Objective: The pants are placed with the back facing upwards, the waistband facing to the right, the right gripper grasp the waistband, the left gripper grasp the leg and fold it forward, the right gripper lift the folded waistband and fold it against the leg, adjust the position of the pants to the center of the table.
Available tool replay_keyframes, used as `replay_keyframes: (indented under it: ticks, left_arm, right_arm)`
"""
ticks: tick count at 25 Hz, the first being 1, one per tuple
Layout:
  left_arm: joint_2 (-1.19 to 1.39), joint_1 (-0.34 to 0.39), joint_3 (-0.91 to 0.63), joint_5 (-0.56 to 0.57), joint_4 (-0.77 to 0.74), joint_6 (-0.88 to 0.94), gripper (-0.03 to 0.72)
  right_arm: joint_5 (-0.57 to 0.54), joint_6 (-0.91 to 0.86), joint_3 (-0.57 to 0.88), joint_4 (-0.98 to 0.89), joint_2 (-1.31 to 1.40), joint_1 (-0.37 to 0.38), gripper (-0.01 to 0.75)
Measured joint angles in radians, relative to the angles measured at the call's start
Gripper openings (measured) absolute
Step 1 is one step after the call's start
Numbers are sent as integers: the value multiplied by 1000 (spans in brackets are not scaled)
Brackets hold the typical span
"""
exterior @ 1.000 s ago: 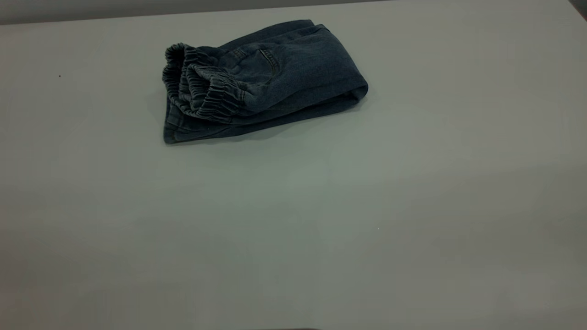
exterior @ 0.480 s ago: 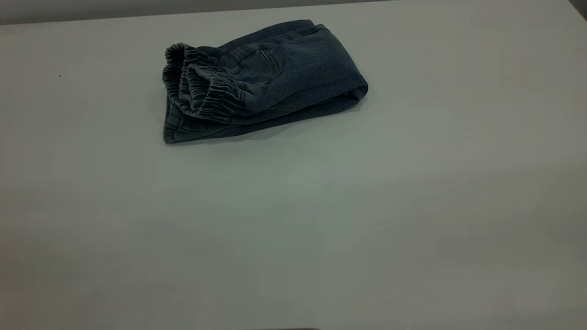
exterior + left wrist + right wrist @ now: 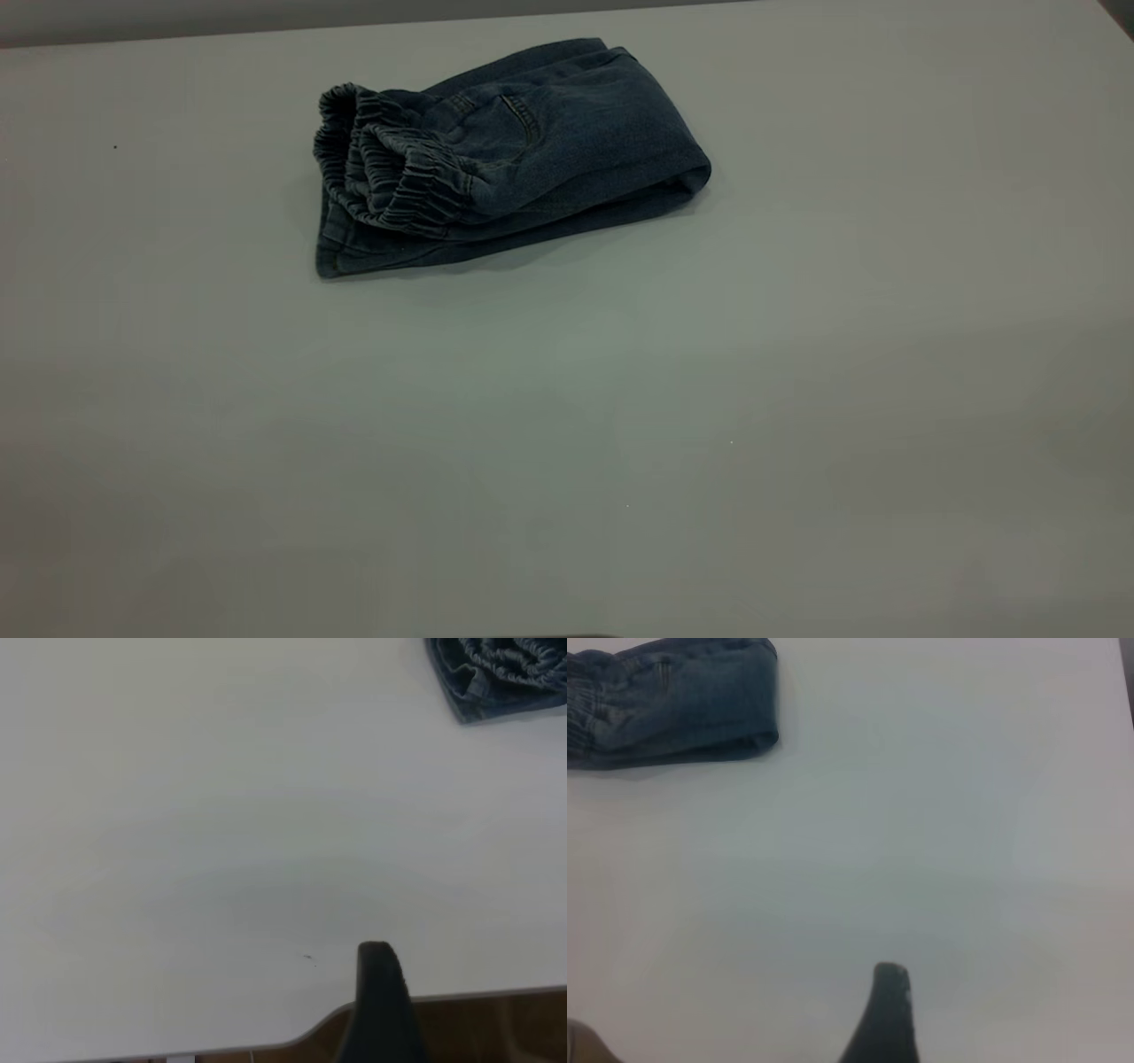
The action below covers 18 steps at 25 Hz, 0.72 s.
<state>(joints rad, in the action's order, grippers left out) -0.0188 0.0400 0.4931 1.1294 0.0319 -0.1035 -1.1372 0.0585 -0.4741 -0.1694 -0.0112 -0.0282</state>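
Observation:
The pants (image 3: 532,142) lie folded into a compact bundle on the table (image 3: 620,399), towards its far side and left of centre. The gathered waistband (image 3: 381,182) sits on top at the bundle's left end, over a flat denim layer; a back pocket faces up. I cannot tell which layer is the leg. Neither gripper shows in the exterior view. In the left wrist view a black tip of my left gripper (image 3: 381,992) hangs over the table's edge, far from the pants (image 3: 496,678). My right gripper (image 3: 886,1019) also stands well away from the pants (image 3: 682,700).
Bare tabletop surrounds the bundle on all sides. The table's far edge (image 3: 354,25) runs just behind the pants. In the left wrist view a rounded table corner (image 3: 310,1032) borders a brown floor.

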Motion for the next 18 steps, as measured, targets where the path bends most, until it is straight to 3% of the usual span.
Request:
replay_keyframes:
  ticks: [18]
  left_arm:
    - [0,0,0,0,0,0,463]
  right_arm:
    - [0,22,0,27,0,0,580]
